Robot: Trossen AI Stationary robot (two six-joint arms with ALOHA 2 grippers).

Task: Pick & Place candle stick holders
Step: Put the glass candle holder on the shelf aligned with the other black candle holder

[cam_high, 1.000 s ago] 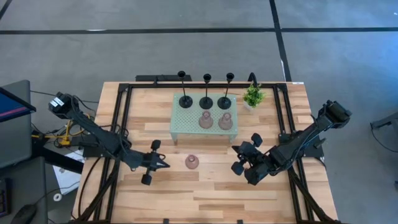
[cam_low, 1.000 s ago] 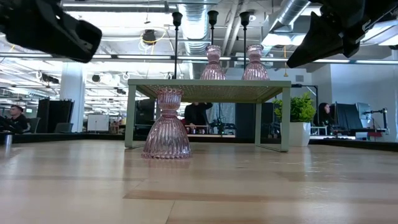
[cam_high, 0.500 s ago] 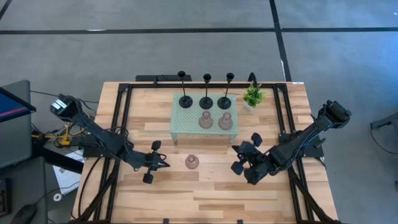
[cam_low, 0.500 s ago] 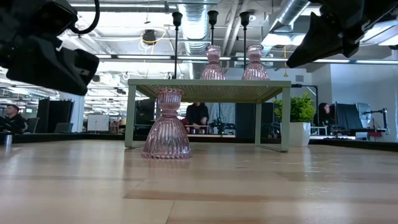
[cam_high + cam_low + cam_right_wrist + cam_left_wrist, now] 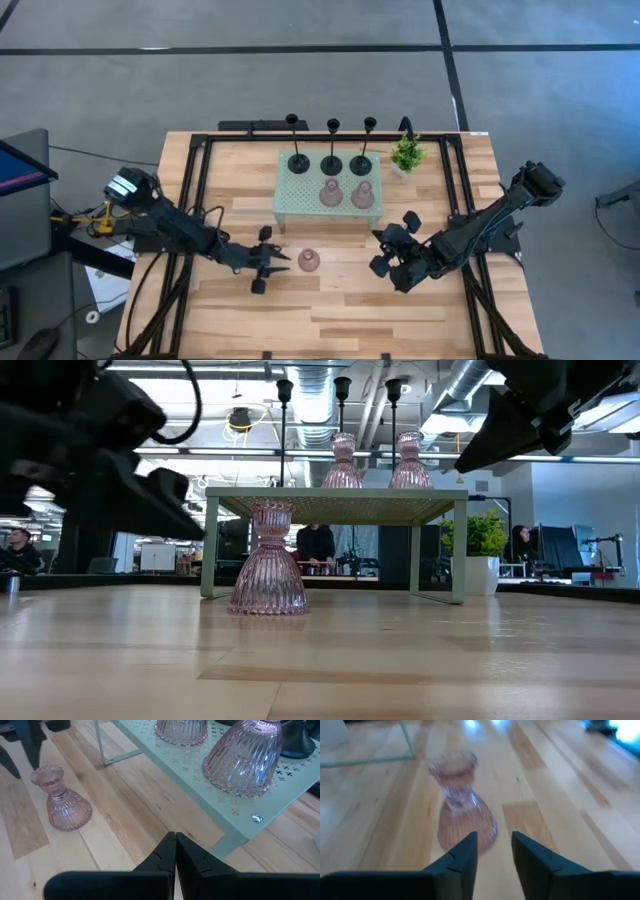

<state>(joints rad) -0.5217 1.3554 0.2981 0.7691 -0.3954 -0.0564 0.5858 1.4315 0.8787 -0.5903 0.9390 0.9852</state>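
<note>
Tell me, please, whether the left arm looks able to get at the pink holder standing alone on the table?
Probably yes. The left gripper sits just beside the pink holder, fingers open and aimed at it, with only bare table between. The tray stands clear behind.

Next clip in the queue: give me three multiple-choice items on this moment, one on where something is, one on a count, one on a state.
1. Where does the lone pink holder stand?
A. on the bare table in front of the tray
B. on the tray
C. beside the plant

2. How many black holders are on the green tray?
A. one
B. three
C. five

3. How are the right gripper's jaws?
A. wide open
B. shut on a holder
C. shut, holding nothing

Key: 1 A, the high view shows it on wood, off the tray. 2 B, three black holders stand along the tray's far edge. 3 C, the right wrist view shows them pressed together, empty.
</note>
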